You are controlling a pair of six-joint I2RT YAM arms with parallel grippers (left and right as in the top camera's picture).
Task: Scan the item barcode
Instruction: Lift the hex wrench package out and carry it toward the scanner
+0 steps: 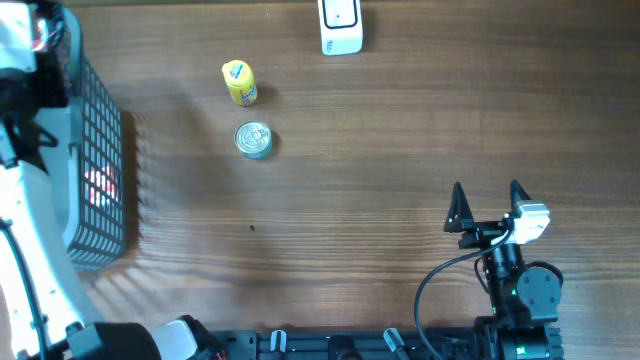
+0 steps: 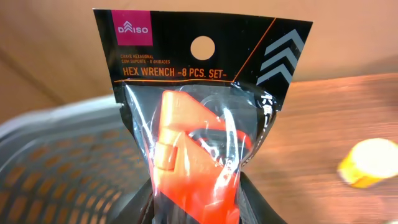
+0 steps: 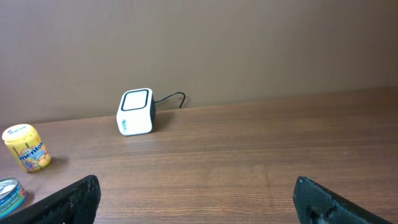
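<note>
Left gripper (image 2: 199, 202) pinched shut on the lower end of the hex wrench pack (image 2: 199, 93). The pack stands upright between its fingers, black header card on top, orange holder inside clear film. Behind and below the held pack, to the left: grey basket (image 2: 56, 162). Off to the gripper's right on the bench (image 2: 323, 118), a blurred yellow gum bottle (image 2: 370, 163).

Right gripper (image 1: 487, 196) spread wide, holding nothing — ahead of it and to its left sits the white scanner (image 3: 135, 112); tin can (image 1: 254, 139) further left, nearer than the bottle
</note>
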